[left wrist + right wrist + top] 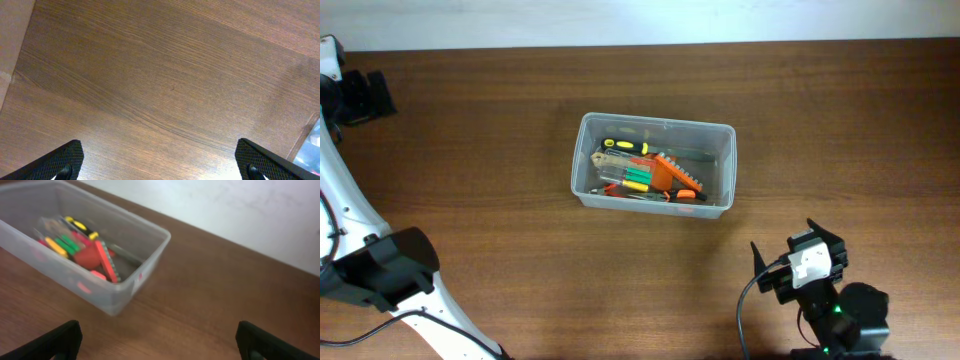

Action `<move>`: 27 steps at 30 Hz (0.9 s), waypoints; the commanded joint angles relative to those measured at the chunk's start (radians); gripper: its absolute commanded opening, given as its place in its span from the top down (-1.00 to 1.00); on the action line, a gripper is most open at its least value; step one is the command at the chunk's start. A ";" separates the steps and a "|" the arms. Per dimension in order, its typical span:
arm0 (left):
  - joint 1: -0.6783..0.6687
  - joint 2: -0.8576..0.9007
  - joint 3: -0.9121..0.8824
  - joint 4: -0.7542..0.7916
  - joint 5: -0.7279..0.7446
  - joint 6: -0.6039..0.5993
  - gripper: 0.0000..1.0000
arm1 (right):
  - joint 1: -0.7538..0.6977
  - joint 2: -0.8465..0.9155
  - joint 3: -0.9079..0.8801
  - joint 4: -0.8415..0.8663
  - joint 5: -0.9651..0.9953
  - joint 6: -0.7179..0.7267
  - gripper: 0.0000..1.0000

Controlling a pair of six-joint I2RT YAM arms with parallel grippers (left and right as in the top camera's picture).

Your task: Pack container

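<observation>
The container (656, 123) is a clear lidless plastic bin at the table's centre. It holds several hand tools: a yellow-and-black screwdriver (625, 146), green-handled drivers (636, 177) and an orange tool (675, 177). My right gripper (790, 246) is open and empty, well above the table, in front of and to the right of the bin. In the right wrist view the container (102, 290) is at upper left, beyond the open jaws (157, 340). My left gripper (160, 160) is open and empty over bare wood at the far left (365, 97). A corner of the bin (312, 146) shows at its right edge.
The brown wooden table (470, 150) ends at a pale wall along the back (640, 20). The left arm's white links and black base (380, 270) stand at the front left. The right arm's base (840, 320) is at the front right.
</observation>
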 commanded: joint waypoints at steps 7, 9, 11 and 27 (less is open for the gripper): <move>0.003 0.007 -0.002 -0.001 0.010 -0.013 -0.98 | -0.013 -0.097 -0.091 0.009 0.081 0.012 -0.97; 0.003 0.007 -0.002 -0.001 0.011 -0.013 -0.98 | -0.013 -0.119 -0.106 0.009 0.081 0.012 -0.97; 0.003 0.007 -0.002 -0.001 0.011 -0.013 -0.98 | -0.013 -0.135 -0.120 0.010 0.081 0.012 -0.97; 0.003 0.007 -0.002 -0.001 0.010 -0.013 -0.98 | -0.013 -0.145 -0.150 0.010 0.081 0.012 -0.97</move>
